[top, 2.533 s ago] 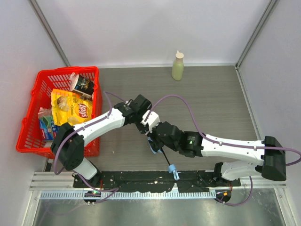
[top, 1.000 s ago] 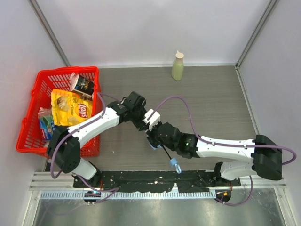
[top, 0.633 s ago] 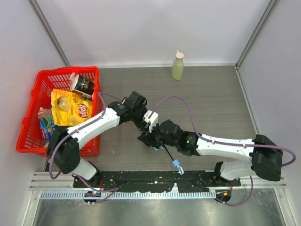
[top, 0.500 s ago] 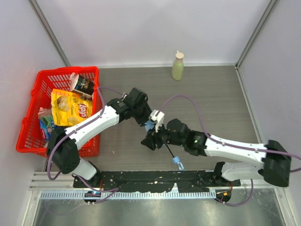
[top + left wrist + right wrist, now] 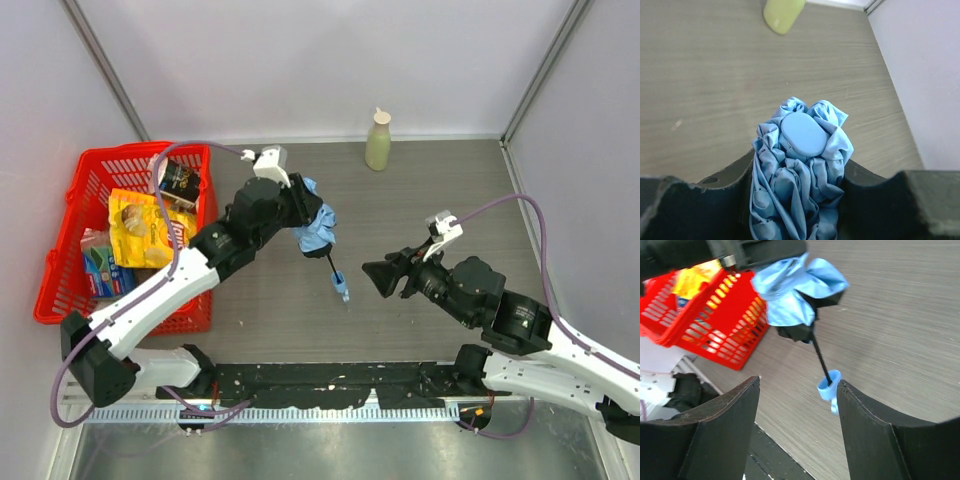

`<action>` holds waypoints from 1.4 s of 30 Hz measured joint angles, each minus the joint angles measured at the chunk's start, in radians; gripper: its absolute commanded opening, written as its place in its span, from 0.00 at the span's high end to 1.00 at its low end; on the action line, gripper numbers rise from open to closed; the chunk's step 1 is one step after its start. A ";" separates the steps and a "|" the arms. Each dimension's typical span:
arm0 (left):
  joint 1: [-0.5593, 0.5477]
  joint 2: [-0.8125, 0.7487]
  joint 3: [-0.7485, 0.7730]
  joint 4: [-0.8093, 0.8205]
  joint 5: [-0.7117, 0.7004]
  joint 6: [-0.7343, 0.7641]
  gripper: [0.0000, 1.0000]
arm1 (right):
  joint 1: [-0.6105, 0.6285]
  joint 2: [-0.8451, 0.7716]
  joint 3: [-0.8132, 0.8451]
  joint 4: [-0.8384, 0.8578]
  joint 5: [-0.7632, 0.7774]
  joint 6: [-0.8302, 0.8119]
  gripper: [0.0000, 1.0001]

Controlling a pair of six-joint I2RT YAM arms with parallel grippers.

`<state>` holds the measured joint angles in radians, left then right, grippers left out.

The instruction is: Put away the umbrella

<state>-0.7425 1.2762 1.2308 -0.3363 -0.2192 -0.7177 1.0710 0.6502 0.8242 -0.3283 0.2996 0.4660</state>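
Observation:
The umbrella (image 5: 316,229) is a bunched sky-blue bundle held above the table, its black shaft (image 5: 334,268) slanting down to the small light-blue handle (image 5: 343,291). My left gripper (image 5: 306,218) is shut on the umbrella's fabric (image 5: 800,175), with the round blue cap (image 5: 803,134) poking out past the fingers. My right gripper (image 5: 380,278) stands open to the right of the handle and holds nothing. In the right wrist view the umbrella (image 5: 795,287) hangs ahead of that gripper (image 5: 799,385), and the handle (image 5: 828,385) shows close by the right finger (image 5: 875,435).
A red basket (image 5: 62,300) with a chip bag and other packets stands at the left, also seen as the basket (image 5: 720,320) behind the umbrella. A pale green bottle (image 5: 378,142) stands at the back wall, and the bottle (image 5: 783,10) shows ahead of the left wrist.
My right gripper opened, let go of the umbrella and pulled back to the right. My left arm lifted the umbrella up and away from the near edge.

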 measured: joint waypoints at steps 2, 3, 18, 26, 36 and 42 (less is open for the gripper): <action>-0.024 -0.040 -0.083 0.132 -0.034 0.111 1.00 | -0.001 -0.015 -0.001 -0.044 0.051 0.012 0.33; -0.037 -0.058 -0.133 0.210 -0.043 0.174 1.00 | -0.001 -0.016 -0.001 -0.065 0.073 0.016 0.33; -0.259 0.012 -0.602 0.967 -0.131 0.750 1.00 | -0.001 0.002 -0.053 -0.182 0.160 0.066 0.33; -0.317 0.172 -0.840 1.272 -0.206 0.704 1.00 | -0.001 0.004 -0.095 -0.188 0.163 0.090 0.33; -0.303 0.011 -0.728 0.929 -0.120 0.508 1.00 | -0.002 0.096 -0.175 -0.174 0.061 0.095 0.36; -0.228 -0.111 -0.571 0.810 0.225 0.269 1.00 | -0.006 0.129 -0.245 -0.031 -0.147 0.068 0.28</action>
<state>-0.9703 1.1652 0.6598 0.4740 0.0063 -0.4484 1.0653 0.7788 0.5793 -0.3595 0.1528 0.5343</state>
